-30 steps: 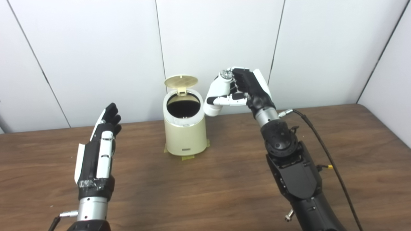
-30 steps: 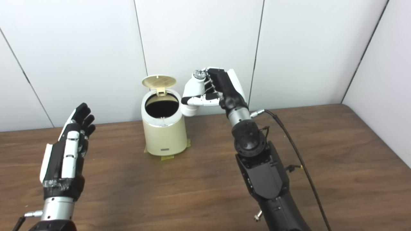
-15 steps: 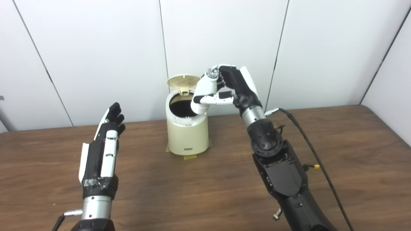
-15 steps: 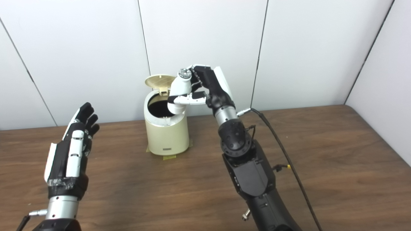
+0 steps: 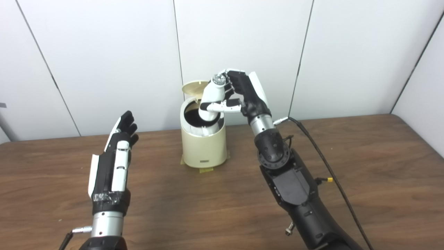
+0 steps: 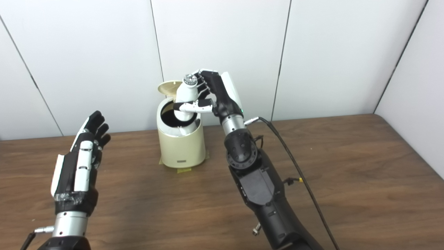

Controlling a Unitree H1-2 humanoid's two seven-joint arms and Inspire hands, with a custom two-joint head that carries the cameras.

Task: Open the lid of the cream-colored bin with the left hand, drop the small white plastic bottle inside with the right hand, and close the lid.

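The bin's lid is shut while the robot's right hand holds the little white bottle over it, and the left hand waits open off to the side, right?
Not quite: the lid stands open behind the cream-colored bin, as the left eye view shows. The right hand does hold the white bottle over the opening, and the left hand waits open.

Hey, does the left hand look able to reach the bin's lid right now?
Probably yes: the left hand is open and empty, with bare table toward the bin; the raised lid sits partly behind the bottle.
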